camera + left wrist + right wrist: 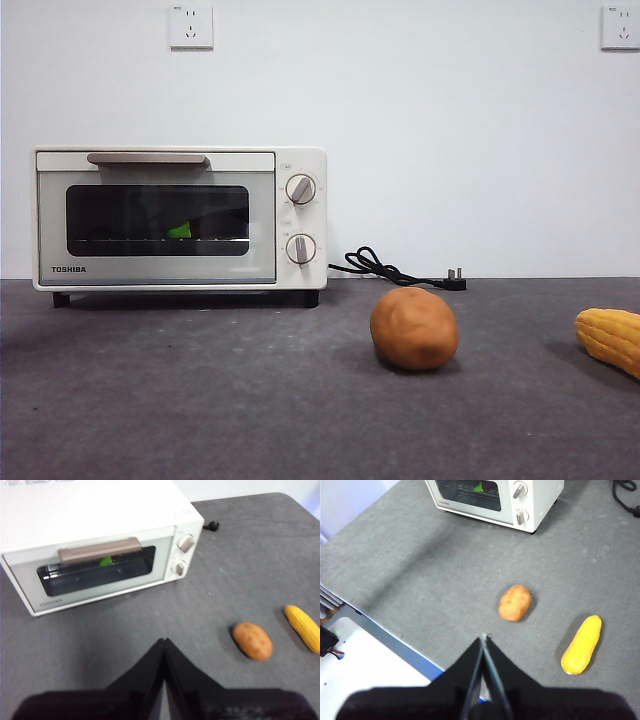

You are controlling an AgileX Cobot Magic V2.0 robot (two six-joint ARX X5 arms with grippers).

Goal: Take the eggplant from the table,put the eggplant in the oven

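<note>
Eggplant is inside the oven: green stem cap shows through the glass on the rack, the dark body is hard to make out against the dark interior. Door looks shut, handle up against the front. None of it is left on the table.

Left gripper: jaws pressed together, holding nothing, hanging above the table on the near side of the oven. Right gripper: jaws closed to a sliver, empty, high over the near edge.

Potato and corn sit right of the oven, untouched.

Judgement: placing step looks done. Next move needs only both arms kept clear; no grasp required.
</note>
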